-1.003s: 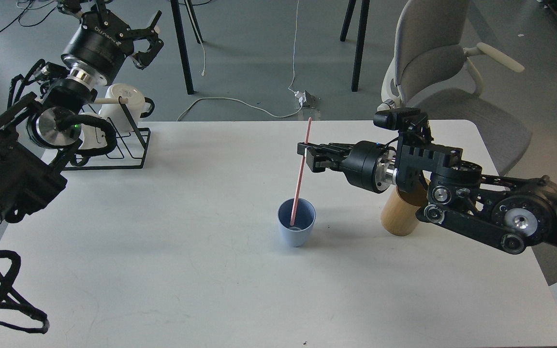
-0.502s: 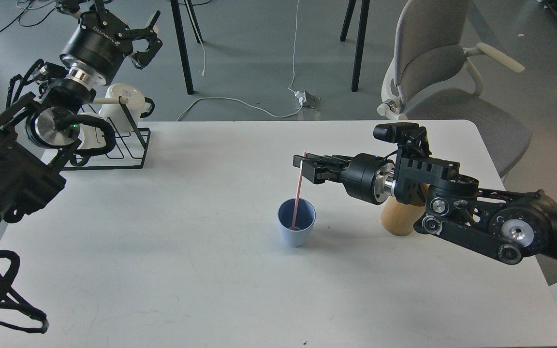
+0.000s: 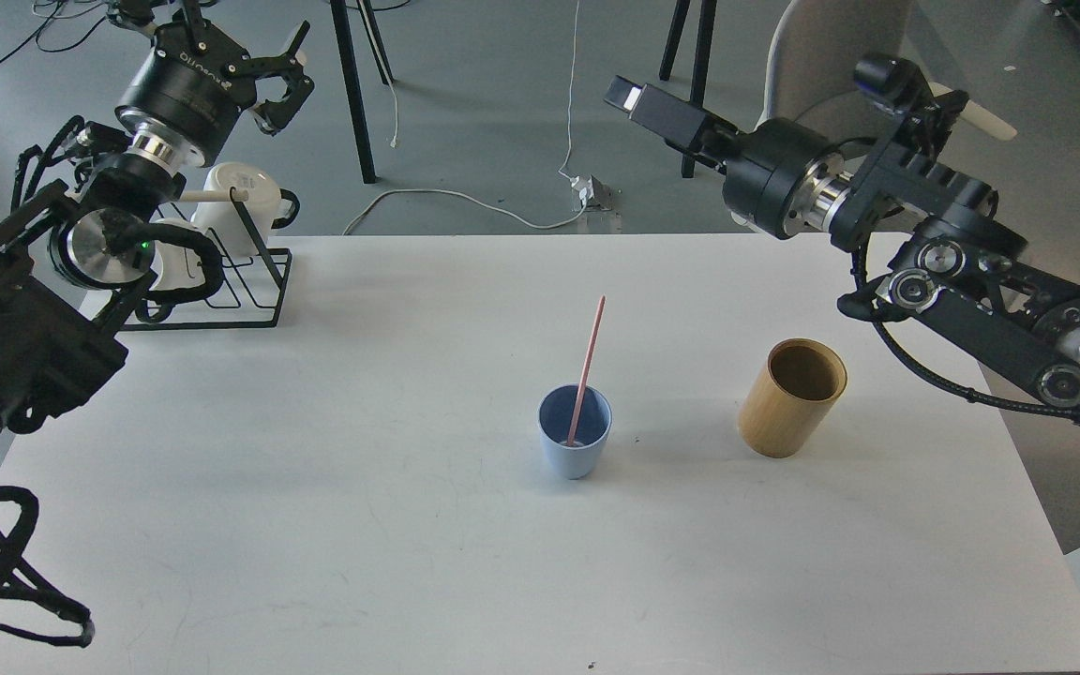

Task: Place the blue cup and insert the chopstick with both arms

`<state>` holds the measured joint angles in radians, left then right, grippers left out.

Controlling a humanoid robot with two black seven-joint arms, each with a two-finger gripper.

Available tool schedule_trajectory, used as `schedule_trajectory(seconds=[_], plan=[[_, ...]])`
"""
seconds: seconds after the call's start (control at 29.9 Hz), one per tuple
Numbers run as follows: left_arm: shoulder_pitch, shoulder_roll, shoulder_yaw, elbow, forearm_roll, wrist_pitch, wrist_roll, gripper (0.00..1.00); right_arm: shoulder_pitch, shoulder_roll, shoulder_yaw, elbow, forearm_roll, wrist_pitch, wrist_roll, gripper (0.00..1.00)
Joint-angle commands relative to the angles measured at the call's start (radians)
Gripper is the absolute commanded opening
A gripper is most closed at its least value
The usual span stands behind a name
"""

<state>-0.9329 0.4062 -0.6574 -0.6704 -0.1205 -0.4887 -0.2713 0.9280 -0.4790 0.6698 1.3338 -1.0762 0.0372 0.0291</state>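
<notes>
Two arms show on my feed, and neither has hold of anything. Near the middle of the white counter [image 3: 315, 525] the blue cup [image 3: 575, 442] stands upright, and the chopstick [image 3: 587, 367] rests inside it, its lower end down on the cup's dark floor and its upper end leaning up and slightly right, well clear of the rim; I cannot make out exactly where the tip touches the bottom. Just to the right, apart from the cup, stands the tan bamboo cylinder [image 3: 791, 397], open end up, its inside dark. My right gripper [image 3: 627, 94] is raised well above and behind the counter's far edge, pointing up-left; I see it nearly side-on as one dark block with a pale end, so I cannot tell how far its fingers stand apart, only that nothing is between them that I can see. The right arm's lower links run off the right edge of the view. My left gripper [image 3: 282, 70] hangs high at the far left, over the black wire rack [image 3: 221, 291], its clawed fingers spread apart and empty. That arm's bulk covers much of the rack, and of the white mugs [image 3: 242, 202] on it I see only one clearly, with another mostly hidden behind the wrist. A grey chair [image 3: 817, 56] behind the right arm is largely blocked.
</notes>
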Motion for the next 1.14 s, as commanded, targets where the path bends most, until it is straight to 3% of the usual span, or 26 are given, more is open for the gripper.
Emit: schedule_trajectory(seconds=[0.0, 0.23, 0.4, 0.64, 0.84, 1.1], plan=[[-0.003, -0.004, -0.002, 0.000, -0.001, 0.000, 0.001, 1.00, -0.003, 0.005, 0.092, -0.080, 0.198, 0.000, 0.038, 0.99], [-0.001, -0.030, -0.008, 0.014, -0.007, 0.000, -0.002, 1.00, -0.008, 0.011, 0.182, -0.269, 0.573, 0.012, 0.115, 0.99], [0.005, -0.038, -0.047, 0.018, -0.010, 0.000, -0.002, 1.00, -0.008, 0.019, 0.197, -0.414, 0.806, 0.070, 0.118, 1.00], [0.003, -0.098, -0.057, 0.113, -0.011, 0.000, -0.002, 1.00, -0.006, 0.146, 0.257, -0.666, 1.044, 0.236, 0.114, 0.99], [0.005, -0.101, -0.057, 0.118, -0.013, 0.000, -0.003, 1.00, -0.043, 0.186, 0.338, -0.694, 1.199, 0.369, 0.114, 1.00], [-0.007, -0.092, -0.083, 0.149, -0.013, 0.000, -0.002, 1.00, -0.043, 0.214, 0.336, -0.690, 1.202, 0.388, 0.115, 1.00]])
